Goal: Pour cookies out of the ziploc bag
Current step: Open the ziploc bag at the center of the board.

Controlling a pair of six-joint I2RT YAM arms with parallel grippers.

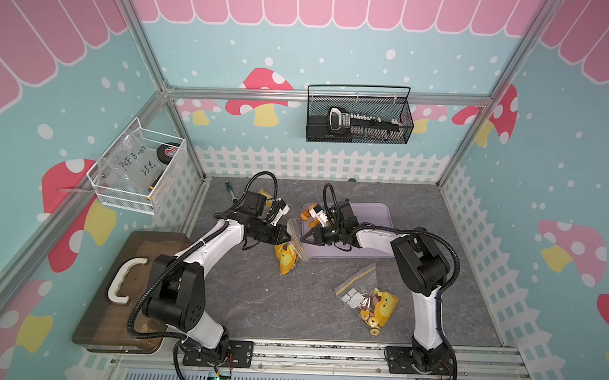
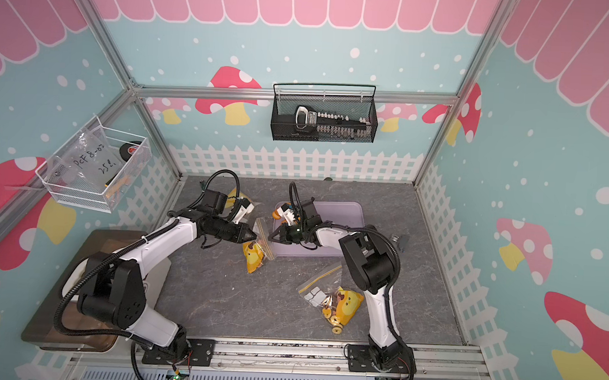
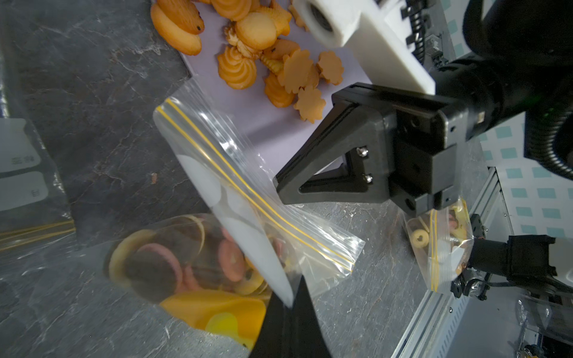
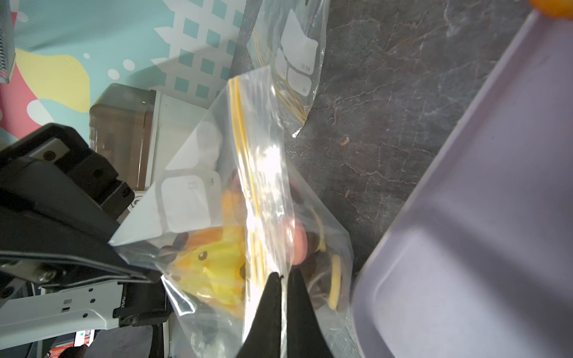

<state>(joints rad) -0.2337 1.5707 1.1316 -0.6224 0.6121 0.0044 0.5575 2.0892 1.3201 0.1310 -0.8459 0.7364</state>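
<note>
Golden cookies (image 3: 237, 66) lay already in the purple tray (image 1: 376, 215), but the ziploc bag (image 1: 286, 259) beside it, its mouth pinched by the left gripper (image 1: 288, 236), the right gripper (image 1: 302, 239) closing on it, held unpoured ring cookies (image 3: 231, 257).

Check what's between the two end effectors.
The top edge of the ziploc bag, pinched by left end effector, right end effector closing on it; both top views show it.

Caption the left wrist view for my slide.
Left gripper pinches clear yellow-sealed ziploc bag of ring cookies; right gripper at its mouth, golden cookies on lilac tray.
</note>
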